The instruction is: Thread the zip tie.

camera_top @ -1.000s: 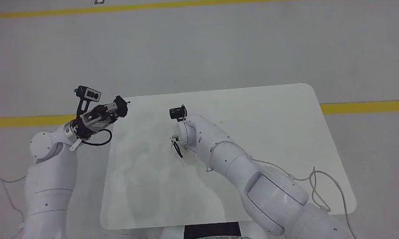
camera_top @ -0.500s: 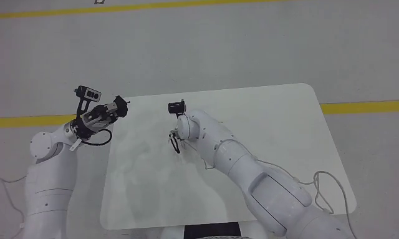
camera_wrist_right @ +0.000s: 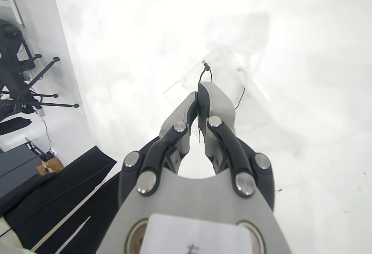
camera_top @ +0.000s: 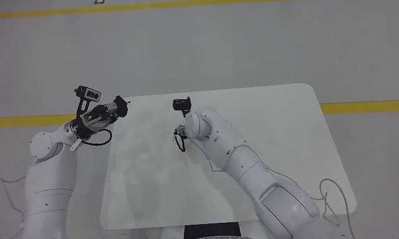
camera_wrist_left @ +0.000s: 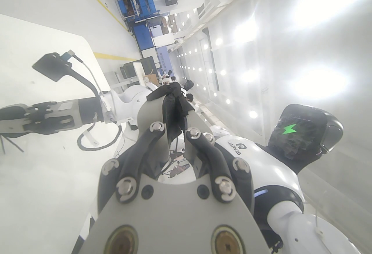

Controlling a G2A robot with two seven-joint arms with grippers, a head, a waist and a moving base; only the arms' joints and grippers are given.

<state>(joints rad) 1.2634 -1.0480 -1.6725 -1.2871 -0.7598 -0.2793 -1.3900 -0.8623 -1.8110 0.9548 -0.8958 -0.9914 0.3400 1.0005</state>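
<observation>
Worktop [camera_top: 280, 114]: white, with a clear flat panel [camera_wrist_right: 250, 109] lying near its middle.
Left claw [camera_wrist_left: 174, 98]: clenched, held off the worktop's edge, well apart from the tie.
Right claw [camera_wrist_right: 198, 98]: clamped on the zip tie [camera_wrist_right: 205, 64], above the panel.
Zip tie: thin black strand pinched between the pads, its end curling out past the tips.
Handling: probably light, springy and slippery, so best gripped close to the free end.

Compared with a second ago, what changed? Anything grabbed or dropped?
The right arm's wrist edged toward the far edge of the table and its elbow swung. The right gripper rose a little, left of the table's middle. Nothing was grabbed or released: it stays shut on the zip tie. The left gripper, shut, kept still by the far left corner.
</observation>
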